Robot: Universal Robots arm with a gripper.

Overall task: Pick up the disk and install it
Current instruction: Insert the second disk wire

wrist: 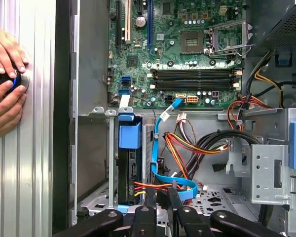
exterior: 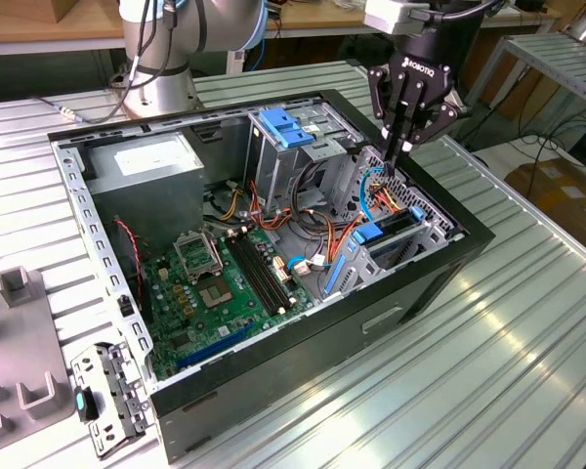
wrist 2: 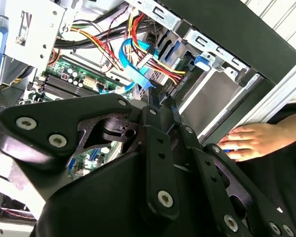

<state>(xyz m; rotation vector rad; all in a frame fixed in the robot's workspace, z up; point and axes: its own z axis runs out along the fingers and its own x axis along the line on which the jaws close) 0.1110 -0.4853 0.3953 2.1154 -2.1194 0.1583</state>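
Gripper poised above open case, over the drive bay near the cable bundle; jaws nearly closed, holding nothing. Disk seated on edge in the bay, blue rail at its end, cables plugged in. Hand resting on table beside case.
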